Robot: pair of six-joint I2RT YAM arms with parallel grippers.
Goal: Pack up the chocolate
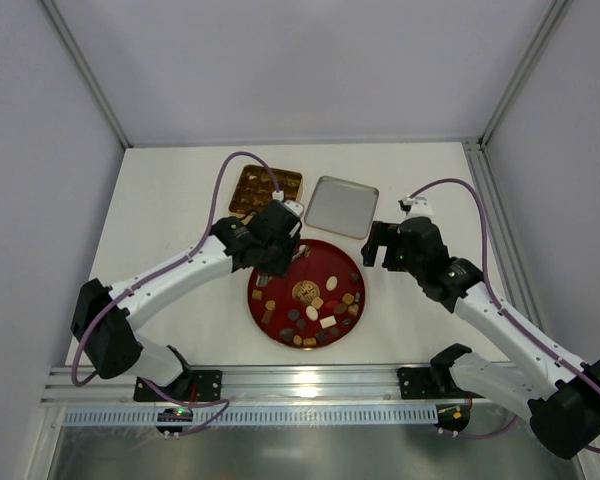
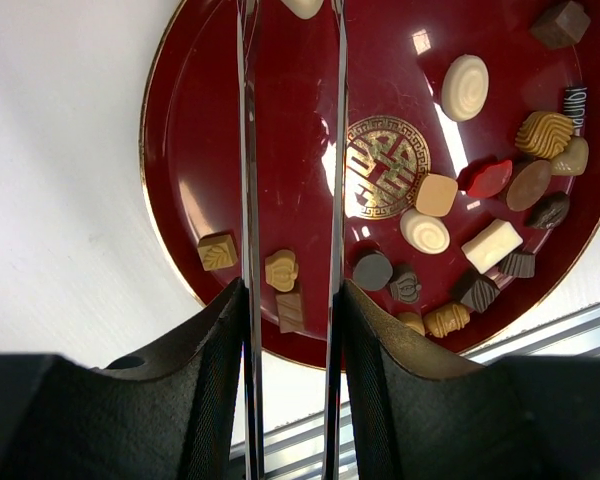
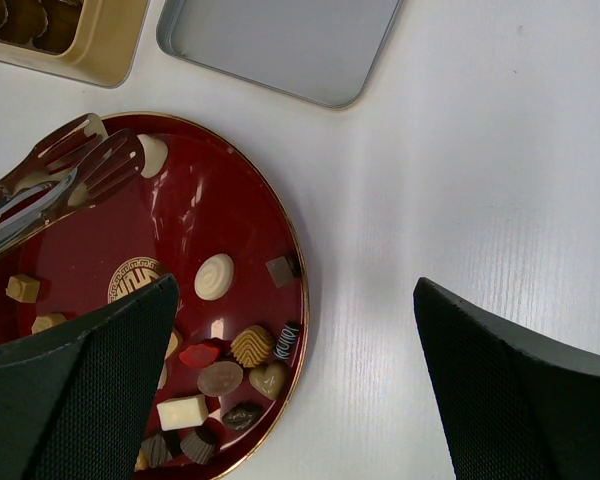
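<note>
Clamped a pair of slotted silver metal tongs [image 3: 70, 165] in the left end effector [image 2: 292, 295], pads pressed on the two blades, heads slightly apart above the far-left part of the round dark-red lacquer plate [image 2: 170, 130]. Held the right end effector [image 3: 295, 285] spread wide, gripping nothing, above the white surface [image 3: 480, 200] just right of the plate.

Found the chocolate [image 2: 465, 87], small dark, caramel and cream-white pieces, scattered mostly over the near and right parts of the plate. Saw a brown tray of empty hollows in the square gold tin [image 3: 90, 60] beyond it, with the tin's silver-lined lid [image 3: 280, 40] lying inside-up alongside.

Judged the step in hand to be a pick of the cream-white oval piece [image 3: 152, 155] at the tong heads; could not tell whether touched yet. Needed, to do it well: heads lowered one either side of the piece, closed gently so as not to crack or flick it, then lifted straight before swinging to the tin.

Read no brand. Made out pale lettering on one dark piece [image 2: 575, 108], too small to read, and a gold ornamental emblem [image 2: 385, 165] at the plate's centre, wordless.
</note>
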